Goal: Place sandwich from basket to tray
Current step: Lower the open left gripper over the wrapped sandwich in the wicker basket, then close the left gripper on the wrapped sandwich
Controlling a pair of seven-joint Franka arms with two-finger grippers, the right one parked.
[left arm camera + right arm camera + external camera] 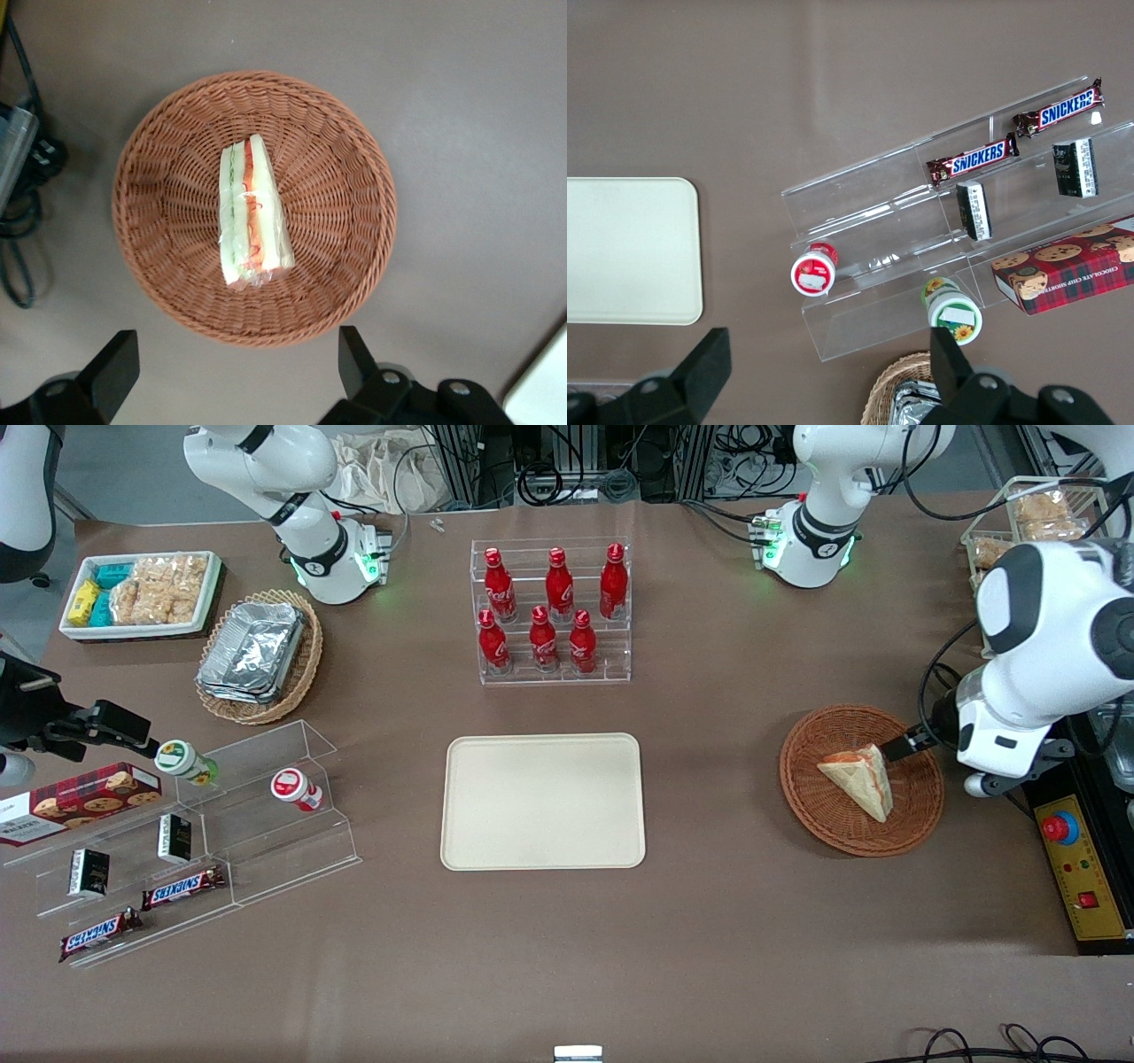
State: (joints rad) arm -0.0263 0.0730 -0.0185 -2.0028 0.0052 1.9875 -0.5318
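Hovering open at basket (pixel 254 208) rim — hand (pixel 235 372), sandwich (pixel 252 212) centred.

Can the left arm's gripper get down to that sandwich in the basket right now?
Probably yes. The gripper hangs open above the basket, and the sandwich lies alone in it, filling edge up, with nothing over or against it.
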